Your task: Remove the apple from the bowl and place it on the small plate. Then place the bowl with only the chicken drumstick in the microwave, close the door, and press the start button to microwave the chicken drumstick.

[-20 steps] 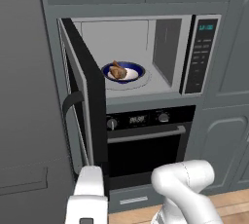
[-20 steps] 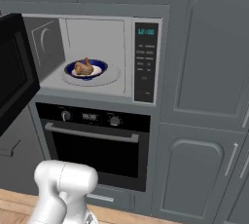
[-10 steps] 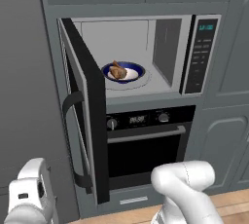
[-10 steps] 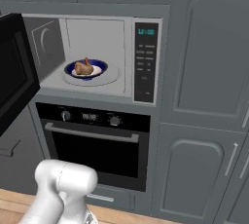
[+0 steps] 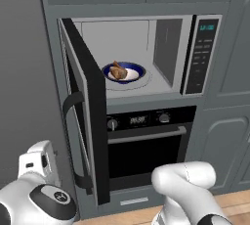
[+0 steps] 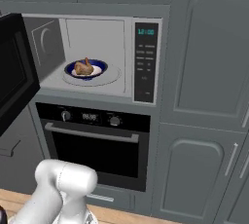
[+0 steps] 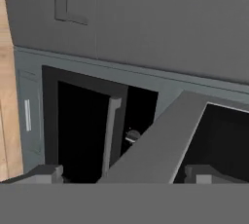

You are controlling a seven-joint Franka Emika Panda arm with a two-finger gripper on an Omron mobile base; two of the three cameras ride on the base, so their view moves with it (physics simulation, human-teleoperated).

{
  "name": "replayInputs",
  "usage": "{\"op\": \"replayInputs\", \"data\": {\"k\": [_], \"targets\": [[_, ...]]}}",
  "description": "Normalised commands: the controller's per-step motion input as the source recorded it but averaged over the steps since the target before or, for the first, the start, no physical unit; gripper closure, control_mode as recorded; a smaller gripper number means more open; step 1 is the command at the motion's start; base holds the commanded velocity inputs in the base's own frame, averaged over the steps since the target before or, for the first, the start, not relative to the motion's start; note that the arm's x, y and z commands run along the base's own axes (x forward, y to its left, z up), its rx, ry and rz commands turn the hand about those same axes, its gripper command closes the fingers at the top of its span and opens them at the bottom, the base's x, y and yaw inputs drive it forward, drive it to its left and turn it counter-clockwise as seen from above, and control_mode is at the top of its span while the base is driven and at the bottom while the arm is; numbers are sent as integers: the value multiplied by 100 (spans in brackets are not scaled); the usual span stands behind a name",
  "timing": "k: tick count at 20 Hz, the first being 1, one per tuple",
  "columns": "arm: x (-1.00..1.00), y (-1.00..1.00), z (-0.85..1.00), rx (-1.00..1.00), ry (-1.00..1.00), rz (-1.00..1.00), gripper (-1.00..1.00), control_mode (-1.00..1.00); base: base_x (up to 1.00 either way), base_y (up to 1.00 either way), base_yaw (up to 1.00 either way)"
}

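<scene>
While the door point(image 5: 85, 116) of the microwave point(image 5: 146, 57) stands swung wide on its left hinge, the bowl point(image 5: 124, 72) sits on the round turntable inside the cavity, dark blue rim outward and white inside. On it lies the chicken drumstick point(image 5: 117, 71), golden brown, and nothing else shows in the bowl. From the right base view the same bowl point(image 6: 86, 68) rests toward the left half of the cavity floor, with the drumstick point(image 6: 83, 67) across its middle and the door point(image 6: 14, 72) reaching out to the left with its dark glass facing the camera.

To the right of the cavity runs the black control strip point(image 5: 200, 55) with a teal display at its top. Below the microwave sits the black oven point(image 5: 146, 146), with two knobs and a horizontal bar handle.

At the lower left of the left base view, the white hand of the arm is near the door's black vertical handle point(image 5: 71, 136) and below it. The gripper point(image 7: 124, 173) has its two dark tips set wide apart with nothing between them. Ahead of them, in a rolled view, lie the edge of the open door point(image 7: 160, 140) and the oven's bar handle point(image 7: 111, 130).
</scene>
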Motion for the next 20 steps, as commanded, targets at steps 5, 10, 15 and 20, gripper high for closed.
{"op": "replayInputs", "data": {"k": [5,10,15,20], "targets": [[10,-100,0,0,1,-1,-100,-100,0,0,0],[12,-100,7,2,0,-1,-100,-100,0,0,0],[38,-100,22,5,0,0,-100,-100,0,0,0],[93,-100,23,12,4,0,-100,-100,0,0,0]]}}
